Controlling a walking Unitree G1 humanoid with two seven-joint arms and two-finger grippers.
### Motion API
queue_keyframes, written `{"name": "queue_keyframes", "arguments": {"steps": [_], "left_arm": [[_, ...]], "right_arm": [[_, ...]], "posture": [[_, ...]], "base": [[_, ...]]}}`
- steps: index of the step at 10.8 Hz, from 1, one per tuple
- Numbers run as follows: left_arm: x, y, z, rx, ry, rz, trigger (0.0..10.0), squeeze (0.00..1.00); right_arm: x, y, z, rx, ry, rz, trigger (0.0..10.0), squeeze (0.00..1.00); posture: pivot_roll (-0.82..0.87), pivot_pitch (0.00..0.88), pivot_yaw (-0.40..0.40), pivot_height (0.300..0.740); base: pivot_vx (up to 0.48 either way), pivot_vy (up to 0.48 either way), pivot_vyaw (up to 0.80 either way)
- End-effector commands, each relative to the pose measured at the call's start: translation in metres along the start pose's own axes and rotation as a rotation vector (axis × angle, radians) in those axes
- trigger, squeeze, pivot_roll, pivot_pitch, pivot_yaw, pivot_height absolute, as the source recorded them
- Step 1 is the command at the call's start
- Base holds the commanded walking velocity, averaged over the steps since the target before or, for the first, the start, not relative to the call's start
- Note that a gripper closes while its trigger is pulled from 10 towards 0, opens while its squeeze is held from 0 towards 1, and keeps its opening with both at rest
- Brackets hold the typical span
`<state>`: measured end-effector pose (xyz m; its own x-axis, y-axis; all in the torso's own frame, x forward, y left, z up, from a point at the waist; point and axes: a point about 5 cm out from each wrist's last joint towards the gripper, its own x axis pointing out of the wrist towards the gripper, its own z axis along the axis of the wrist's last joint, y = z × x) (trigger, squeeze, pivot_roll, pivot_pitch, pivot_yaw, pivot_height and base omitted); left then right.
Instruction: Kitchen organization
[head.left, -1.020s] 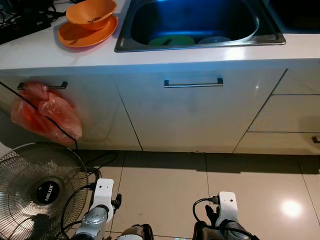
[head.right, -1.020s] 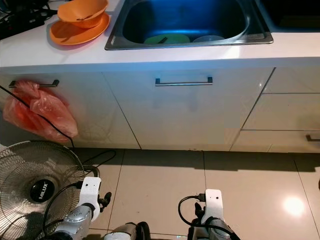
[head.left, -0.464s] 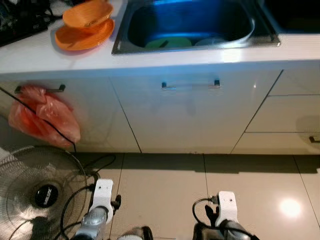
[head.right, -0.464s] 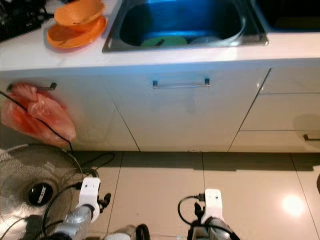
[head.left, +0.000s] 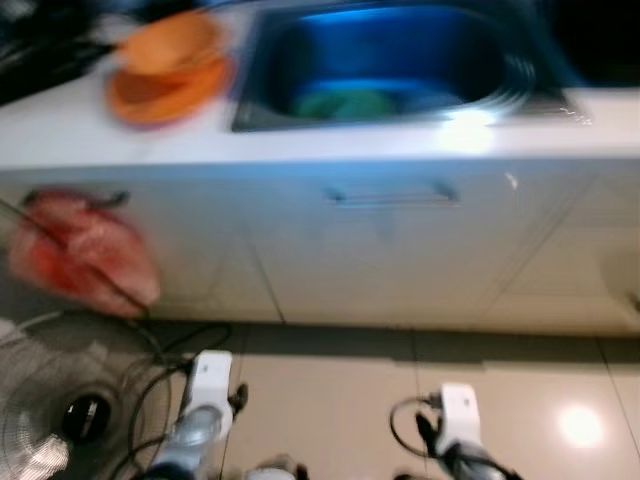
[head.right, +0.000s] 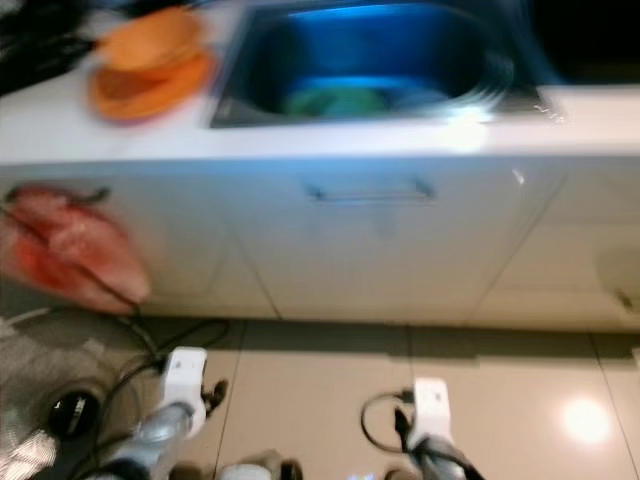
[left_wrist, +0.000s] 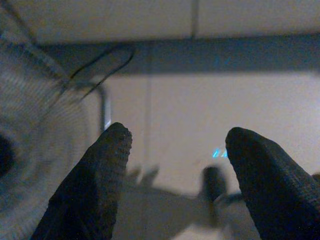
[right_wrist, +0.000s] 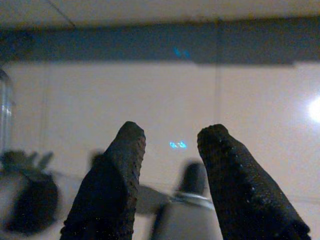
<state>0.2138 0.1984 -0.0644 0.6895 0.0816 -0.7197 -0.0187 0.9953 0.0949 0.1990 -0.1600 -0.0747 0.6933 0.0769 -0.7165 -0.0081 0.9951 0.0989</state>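
The head views are blurred. An orange bowl (head.left: 168, 47) sits on an orange plate (head.left: 165, 92) on the white counter (head.left: 90, 135), left of a steel sink (head.left: 400, 60). In the sink lies a green dish (head.left: 345, 103) beside a paler one. Both silver arms hang low over the tiled floor, the left arm (head.left: 208, 385) and the right arm (head.left: 458, 410). In the left wrist view my left gripper (left_wrist: 179, 135) is open with nothing between its fingers, facing the floor and the cabinet base. My right gripper (right_wrist: 172, 135) is open too and holds nothing.
A red plastic bag (head.left: 80, 250) hangs from the left cabinet handle. A floor fan (head.left: 60, 420) with a black cable stands at the lower left, close to my left arm. The cabinet door handle (head.left: 390, 193) is below the sink, with drawers to the right.
The whole picture has blurred and shifted slightly, so the camera is moving; counter and sink sit a little lower in view. Both arms still hang low but are moving.
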Motion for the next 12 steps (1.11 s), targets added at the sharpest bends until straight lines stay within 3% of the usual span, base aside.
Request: {"name": "queue_keyframes", "arguments": {"steps": [1,3,12], "left_arm": [[-0.0004,-0.0022,-0.0034,-0.008,0.017,-0.003,10.0,0.0],[-0.0004,-0.0024,-0.0035,-0.008,0.017,-0.004,10.0,0.0],[0.0001,-0.004,-0.0017,-0.005,0.012,-0.013,10.0,0.0]], "right_arm": [[-0.0041,-0.001,-0.0148,0.005,0.049,-0.001,10.0,0.0],[-0.004,-0.0009,-0.0146,0.004,0.049,0.0,10.0,0.0],[-0.0037,-0.0017,-0.0134,0.005,0.046,-0.005,10.0,0.0]], "posture": [[0.06,0.17,0.132,0.74],[0.06,0.167,0.132,0.74],[0.05,0.159,0.135,0.74]], "base": [[0.36,0.0,0.0],[0.351,0.0,0.0],[0.0,0.0,0.0]]}}
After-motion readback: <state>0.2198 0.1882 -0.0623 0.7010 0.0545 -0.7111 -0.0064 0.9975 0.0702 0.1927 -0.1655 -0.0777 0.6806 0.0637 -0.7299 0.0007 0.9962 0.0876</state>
